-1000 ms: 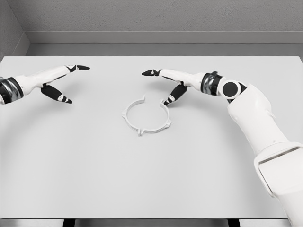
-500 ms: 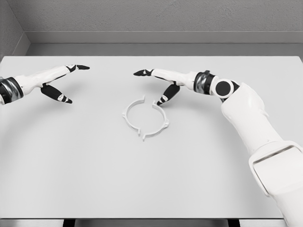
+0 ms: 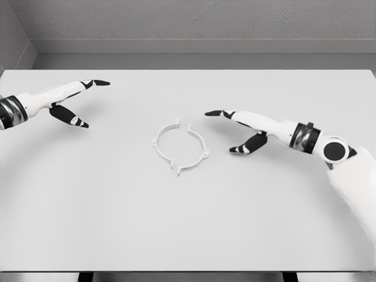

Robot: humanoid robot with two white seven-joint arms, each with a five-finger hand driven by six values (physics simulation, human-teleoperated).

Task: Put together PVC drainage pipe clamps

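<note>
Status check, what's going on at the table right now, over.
Left hand open, hovering far left. Right hand open, just right of the clamp, not touching. Clamp ring flat on the table, its two halves slightly apart. Nothing in the way.

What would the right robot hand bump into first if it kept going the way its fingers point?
Probably nothing: the right robot hand points left, passing behind the clamp ring, though depth is unclear.

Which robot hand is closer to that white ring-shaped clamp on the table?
The right robot hand. It lies just to the right of the pipe clamp, fingers open, not touching it. The left robot hand is far off toward the table's left edge, also open.
</note>
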